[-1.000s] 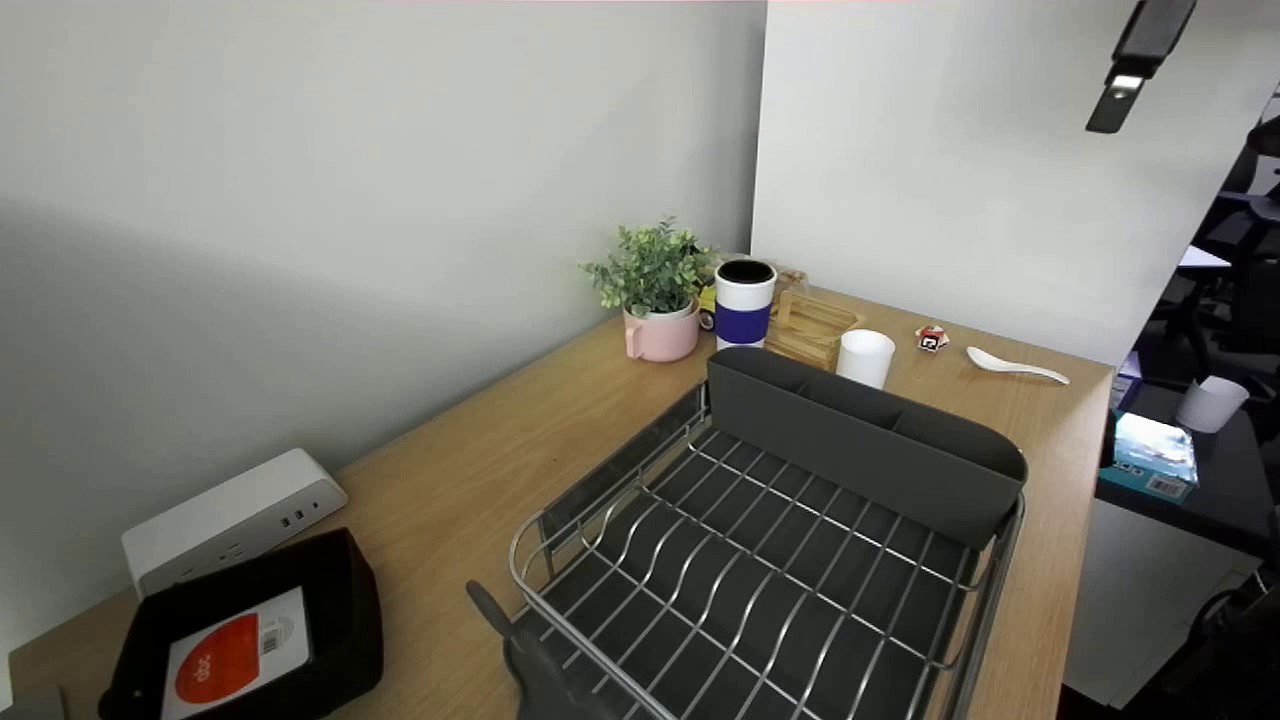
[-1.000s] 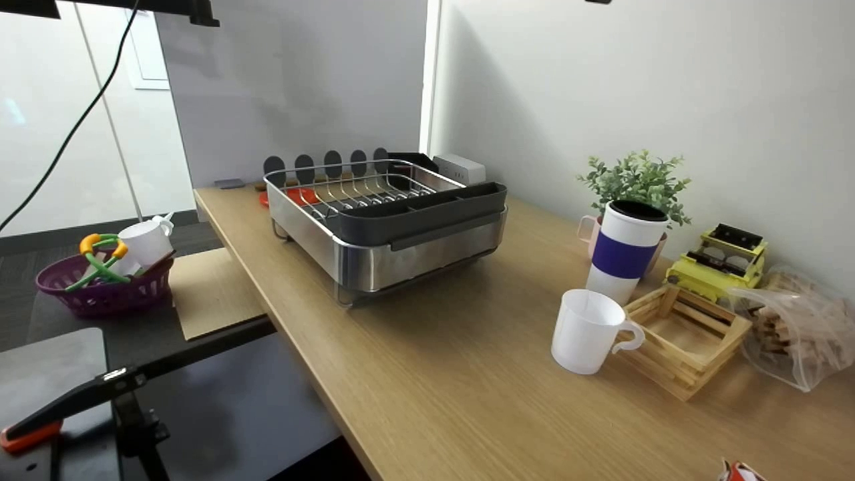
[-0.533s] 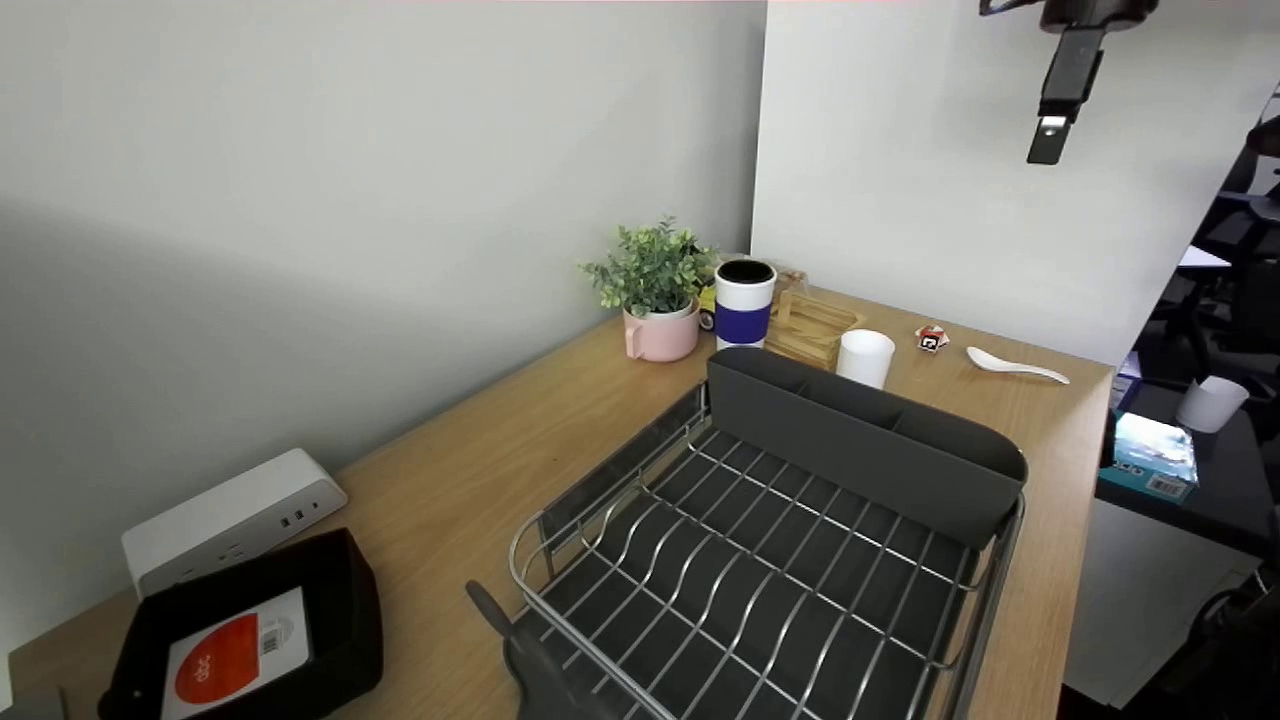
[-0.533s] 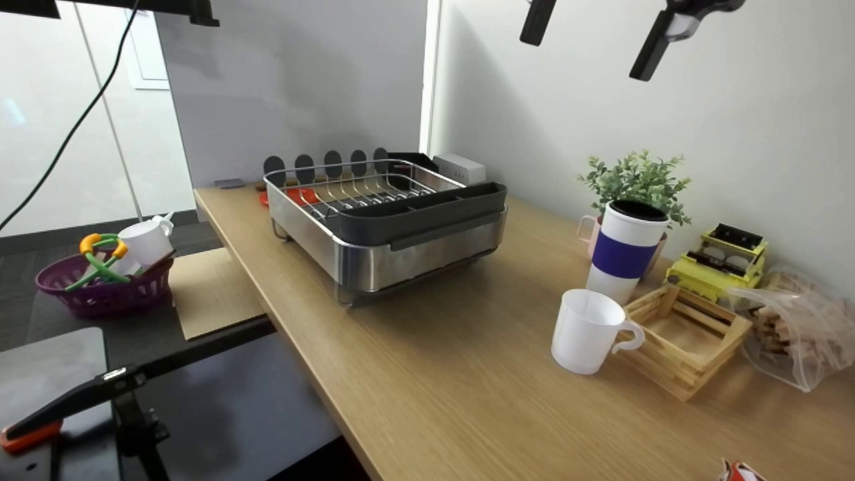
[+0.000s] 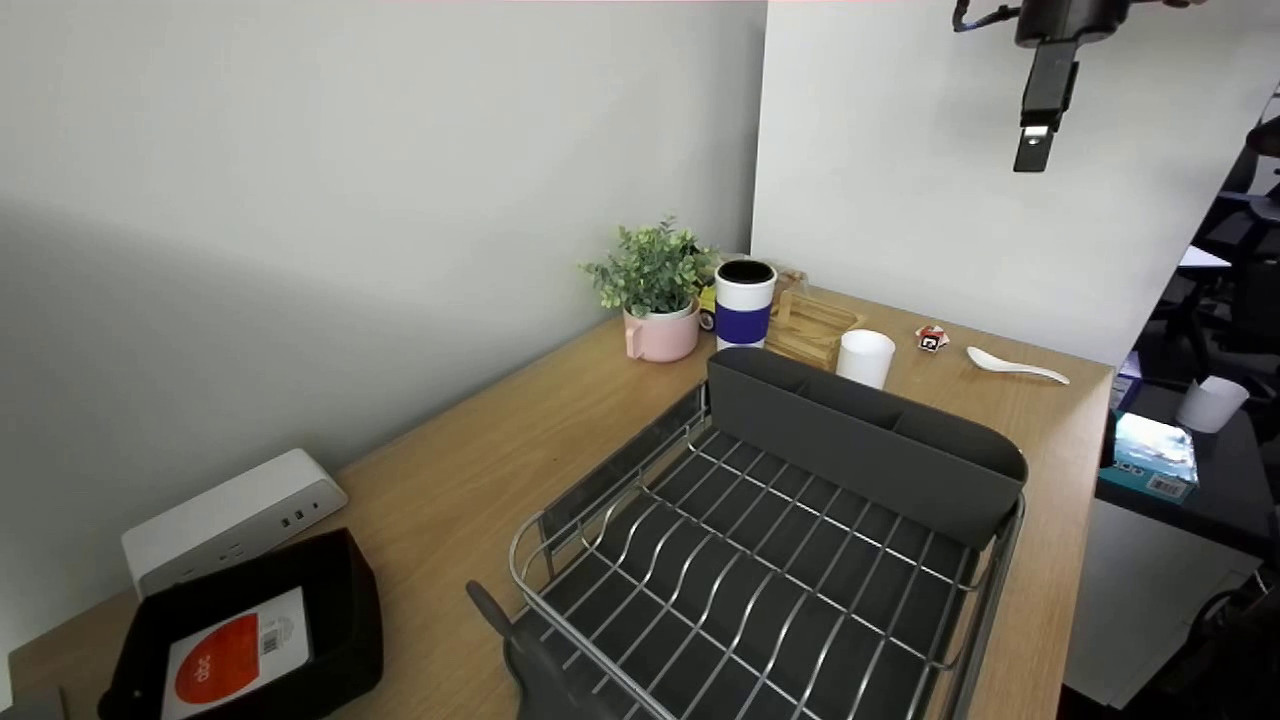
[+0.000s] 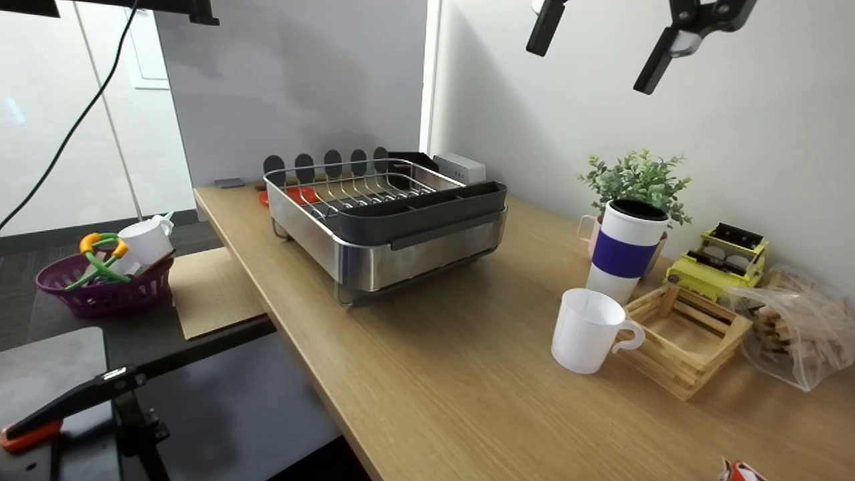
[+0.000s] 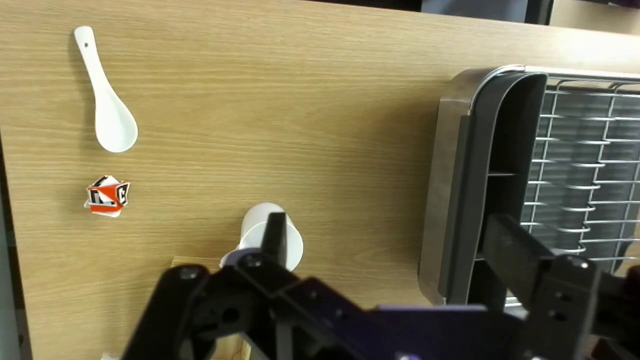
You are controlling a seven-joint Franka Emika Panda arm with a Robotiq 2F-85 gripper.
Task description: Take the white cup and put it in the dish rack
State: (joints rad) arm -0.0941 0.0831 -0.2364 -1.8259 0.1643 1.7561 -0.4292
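Hanging well above a wood-grained table (image 7: 300, 125), the gripper (image 6: 589, 69) I operate from afar has its 2 dark, flat-sided fingers (image 6: 546, 28) set wide apart, holding nothing. The white cup (image 6: 580, 337), a plain, smooth cylinder with a curved handle, stands upright on the table, well apart from the dish rack (image 6: 427, 262) and just beside a slatted wooden crate (image 6: 661, 364); I cannot tell whether cup and crate touch. The rack pairs shiny metal sides with a silvery wire grid, and at its end sits a matte grey caddy (image 5: 850, 455) with rounded corners and 3 compartments. In both exterior views a tall white tumbler (image 6: 624, 257) with a purple band and black top stands near a leafy plant (image 5: 650, 275) in a smooth pink pot (image 5: 662, 338).

My wrist view looks down on the cup, partly covered by a finger, and picks out the small hole in the handle of a glossy white spoon (image 7: 116, 122), near an angular scrap (image 7: 107, 196) in red, white and black. In an exterior view the fingers (image 5: 1045, 85) line up as 1 dark bar, and a black tray (image 5: 350, 640) holds a flat white packet (image 5: 245, 650) with a red patch. In an exterior view a purple perforated basket (image 6: 110, 300) shows whole.
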